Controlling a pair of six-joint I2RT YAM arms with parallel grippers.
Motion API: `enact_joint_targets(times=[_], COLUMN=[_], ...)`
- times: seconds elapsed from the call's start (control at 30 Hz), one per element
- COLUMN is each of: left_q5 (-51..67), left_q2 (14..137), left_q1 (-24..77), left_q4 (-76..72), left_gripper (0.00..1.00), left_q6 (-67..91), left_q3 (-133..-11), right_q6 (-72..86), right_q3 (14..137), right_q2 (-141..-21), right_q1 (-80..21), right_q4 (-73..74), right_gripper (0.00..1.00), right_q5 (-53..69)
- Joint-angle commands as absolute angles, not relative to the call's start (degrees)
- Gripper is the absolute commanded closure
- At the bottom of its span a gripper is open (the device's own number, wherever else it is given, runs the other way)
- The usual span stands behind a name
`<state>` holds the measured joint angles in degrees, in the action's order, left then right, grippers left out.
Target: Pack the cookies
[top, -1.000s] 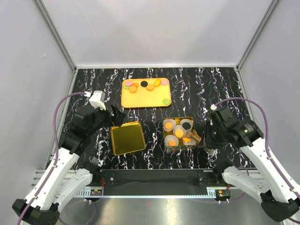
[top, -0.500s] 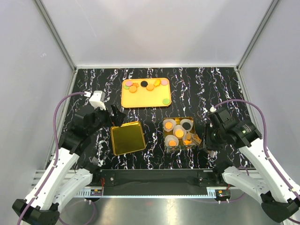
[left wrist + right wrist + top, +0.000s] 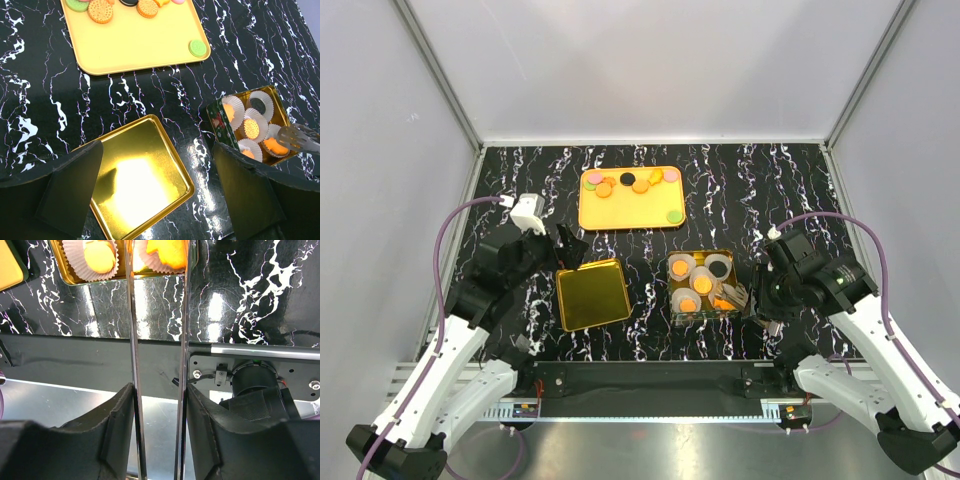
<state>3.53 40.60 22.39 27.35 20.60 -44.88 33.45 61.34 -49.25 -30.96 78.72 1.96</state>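
Several cookies (image 3: pixel 630 185), mostly orange with black, pink and green ones, lie on a yellow tray (image 3: pixel 630 214) at the back; they also show in the left wrist view (image 3: pixel 101 10). A gold tin (image 3: pixel 703 312) holds white paper cups with orange cookies (image 3: pixel 703 285) in them. My right gripper (image 3: pixel 765 292) is shut on metal tongs (image 3: pixel 738 297). The tong tips (image 3: pixel 184 255) flank an orange cookie (image 3: pixel 167 252) in the tin's front right cup. My left gripper (image 3: pixel 157 190) is open and empty above the gold lid (image 3: pixel 135 185).
The gold lid (image 3: pixel 592 294) lies flat, inside up, left of the tin. The table's metal front rail (image 3: pixel 160 360) runs under the tongs. Grey walls close in the left, right and back sides.
My right gripper with the tongs has shifted slightly left toward the tin. The left arm has not moved.
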Motion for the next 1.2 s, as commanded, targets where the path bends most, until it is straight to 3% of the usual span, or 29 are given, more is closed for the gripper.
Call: enact_joint_targets(times=[0.0,0.57,0.7,0.97,1.17], left_q5=[4.0,4.2,4.7,6.1,6.4], left_q2=[40.5,40.6,40.3,41.3,40.8], left_q1=[22.1,22.1,22.1,22.1,22.1], left_q4=[25.1,25.1,24.9,24.3,24.2], left_gripper=[0.01,0.01,0.01,0.01,0.01], left_q6=[20.7,20.7,20.8,21.2,21.3], left_q3=[-45.2,-45.3,-45.2,-45.2,-45.0], right_q6=[33.2,29.2,25.7,21.0,18.8], right_q3=[61.4,75.0,76.8,82.8,80.9], right_q2=[-49.2,-57.2,-61.8,-75.3,-87.9], right_q1=[-30.8,-30.7,-27.1,-8.0,-3.9], right_q4=[87.8,84.6,78.2,57.1,41.6], right_gripper=[0.49,0.49,0.48,0.50,0.48], right_q5=[0.5,-1.9,-2.3,4.5,-3.3])
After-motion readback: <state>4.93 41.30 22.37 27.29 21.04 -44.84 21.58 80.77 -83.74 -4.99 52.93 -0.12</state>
